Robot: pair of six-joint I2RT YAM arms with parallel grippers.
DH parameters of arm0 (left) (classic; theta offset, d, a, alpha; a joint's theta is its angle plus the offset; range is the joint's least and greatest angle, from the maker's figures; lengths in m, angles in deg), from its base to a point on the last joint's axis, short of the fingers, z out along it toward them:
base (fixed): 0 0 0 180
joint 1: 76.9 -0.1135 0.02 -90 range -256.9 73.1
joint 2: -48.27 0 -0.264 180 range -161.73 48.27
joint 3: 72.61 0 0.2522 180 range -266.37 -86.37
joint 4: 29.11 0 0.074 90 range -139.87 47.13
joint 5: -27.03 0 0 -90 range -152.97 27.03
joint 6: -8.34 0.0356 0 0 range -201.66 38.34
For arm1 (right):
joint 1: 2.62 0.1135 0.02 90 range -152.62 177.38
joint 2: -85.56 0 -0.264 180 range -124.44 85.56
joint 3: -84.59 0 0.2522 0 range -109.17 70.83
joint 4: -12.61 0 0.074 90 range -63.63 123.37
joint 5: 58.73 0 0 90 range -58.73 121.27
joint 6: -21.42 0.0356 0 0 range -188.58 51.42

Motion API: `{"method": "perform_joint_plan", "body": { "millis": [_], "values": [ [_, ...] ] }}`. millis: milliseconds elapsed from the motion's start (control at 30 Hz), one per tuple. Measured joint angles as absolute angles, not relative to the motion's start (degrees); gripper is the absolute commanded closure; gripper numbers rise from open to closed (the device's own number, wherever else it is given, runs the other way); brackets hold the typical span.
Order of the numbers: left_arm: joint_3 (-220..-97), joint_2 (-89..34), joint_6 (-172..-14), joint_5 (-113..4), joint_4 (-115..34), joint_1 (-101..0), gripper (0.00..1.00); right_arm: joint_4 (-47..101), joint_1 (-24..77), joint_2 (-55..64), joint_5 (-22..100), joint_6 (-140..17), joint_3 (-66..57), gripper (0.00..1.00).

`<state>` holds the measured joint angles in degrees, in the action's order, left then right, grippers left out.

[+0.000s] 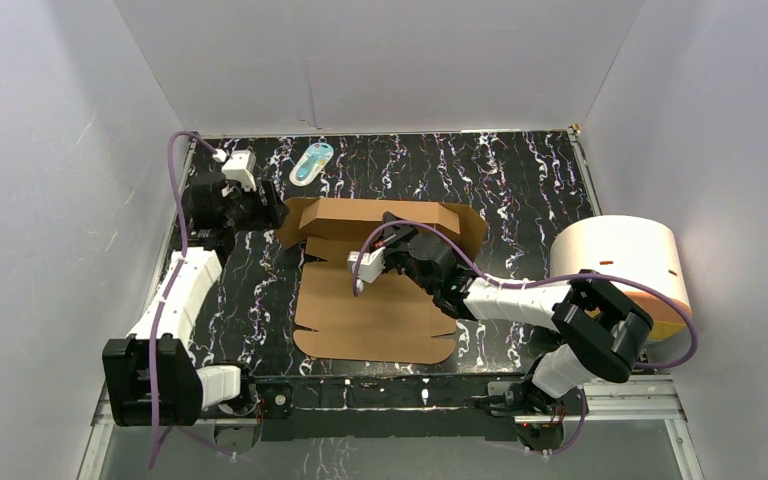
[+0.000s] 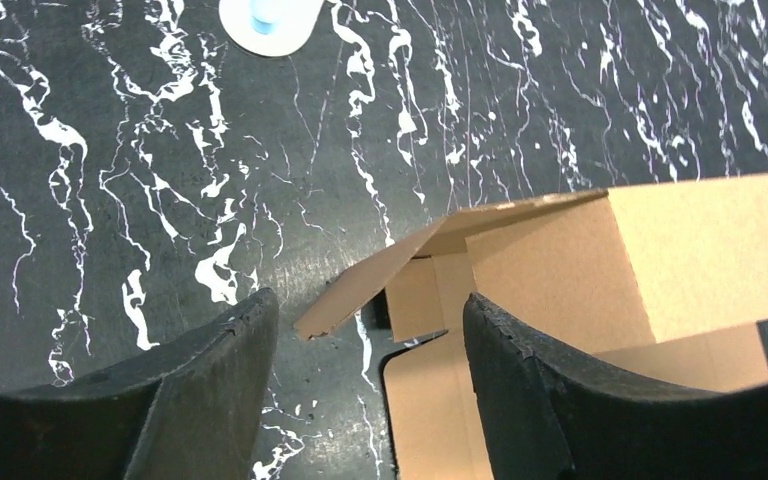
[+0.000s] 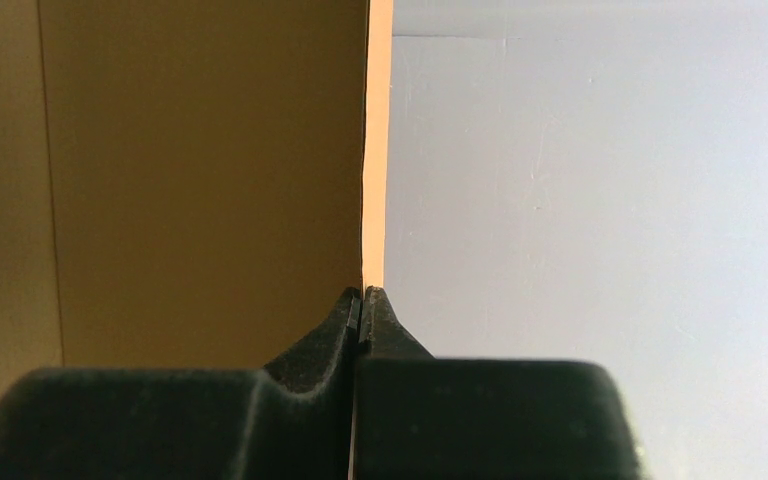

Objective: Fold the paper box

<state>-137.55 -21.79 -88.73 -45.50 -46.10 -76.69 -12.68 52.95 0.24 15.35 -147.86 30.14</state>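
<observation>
On the black marbled surface [image 1: 520, 180], the paper box [image 1: 370, 310] is lying half-formed in the middle.
Its broad panel is lying flat toward you while its rear wall is standing up, and the cream cylinder [image 1: 615, 250] is sitting apart at the right edge. Your right claw [image 3: 362, 300] is reaching into the box's rear part, clenched tight at an upright panel's edge. Your left claw [image 2: 370, 305] is hanging released, with the rear-left corner flap showing between its fingers. The small white-and-blue oval item [image 1: 312, 162] is resting behind the box.
</observation>
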Motion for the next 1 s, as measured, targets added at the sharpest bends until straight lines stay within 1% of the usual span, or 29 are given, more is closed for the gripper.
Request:
{"method": "perform_joint_plan", "body": {
  "millis": [67,233,467,533,633,733,1000],
  "values": [
    [-137.5,-21.8,-86.5,-44.3,-46.9,-76.7,0.40,-12.7,53.0,0.2,15.4,-147.8,30.1,0.96],
    [-140.0,-23.9,-81.7,-42.8,-49.2,-76.7,0.58,-12.7,53.0,0.2,15.5,-147.9,30.1,0.96],
    [-142.0,-27.2,-78.2,-41.0,-49.4,-76.7,0.77,-12.7,52.9,0.2,15.5,-147.9,30.1,0.96],
    [-142.0,-27.2,-77.6,-39.8,-49.4,-76.7,0.83,-12.7,52.9,0.2,15.5,-147.9,30.1,0.96],
    [-142.0,-26.7,-77.3,-38.5,-50.1,-76.7,0.97,-12.7,53.0,0.0,15.6,-147.9,30.0,0.97],
    [-142.0,-25.2,-77.7,-37.4,-51.3,-76.5,1.00,-12.9,53.0,-0.7,15.9,-148.0,29.2,0.97],
    [-141.9,-19.1,-80.8,-37.6,-53.4,-76.9,0.98,-16.3,53.0,-3.1,15.2,-149.0,27.4,0.98]
  ]
}}
